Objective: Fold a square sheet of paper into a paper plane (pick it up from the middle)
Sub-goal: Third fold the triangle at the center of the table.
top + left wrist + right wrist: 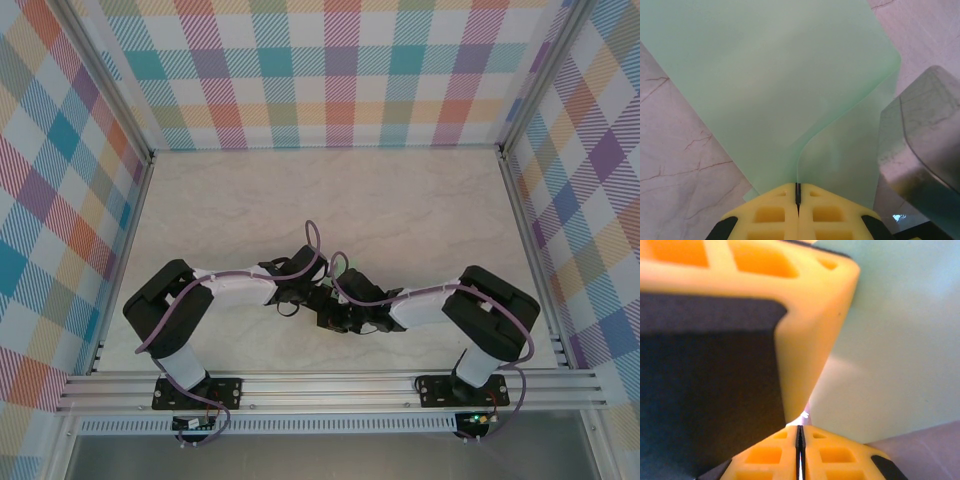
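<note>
The paper plane (765, 75), a pale mint-green sheet with one curling fold, is pinched at its near edge by the clenched left gripper (797, 192) over the marbled table (670, 150), near the table's middle. The right gripper (800, 432) is slightly open just beside the left one; whether paper is between its jaws cannot be told. With both grippers crowded together, the thin sheet could be torn or creased askew if pulled unevenly, and a collision is risked.
</note>
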